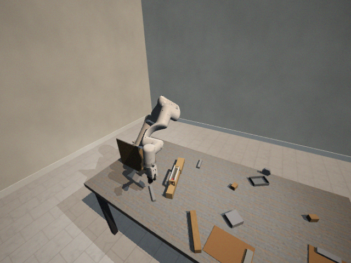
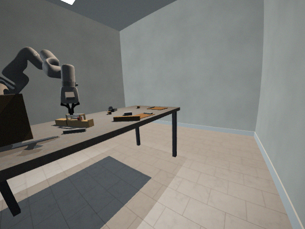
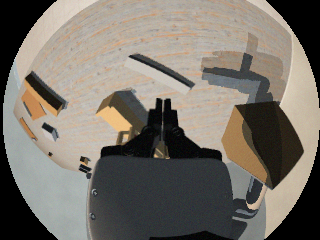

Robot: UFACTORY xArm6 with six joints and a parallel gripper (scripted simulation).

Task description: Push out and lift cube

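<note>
Right now the gripper (image 1: pixel 151 179) hangs low over the table (image 1: pixel 277 204), pinched all the way shut with nothing in it. From the top view, a thin grey stick (image 1: pixel 152 193) lies on the table just below the gripper, at about 6 o'clock from it. The channel (image 1: pixel 175 177) sits on a long tan block, near the gripper at about 3 o'clock. The red cube (image 1: pixel 172 179) is inside the channel, closer to the near end, and it has not come out yet. I cannot tell from these pictures which end has the short ledge and lip. My guess is that the arm is in the early step of getting a tool, since the hand may not go into the channel. The next move, I think, is to open the fingers, drop down over the stick and pinch it near one end. The stick is thin and lies flat, so the fingers must come down on both sides of it or it may slip away. After that the stick has to go into the channel from the end away from the lip and shove the cube along. Then the cube can be picked up past that end and lifted high.
</note>
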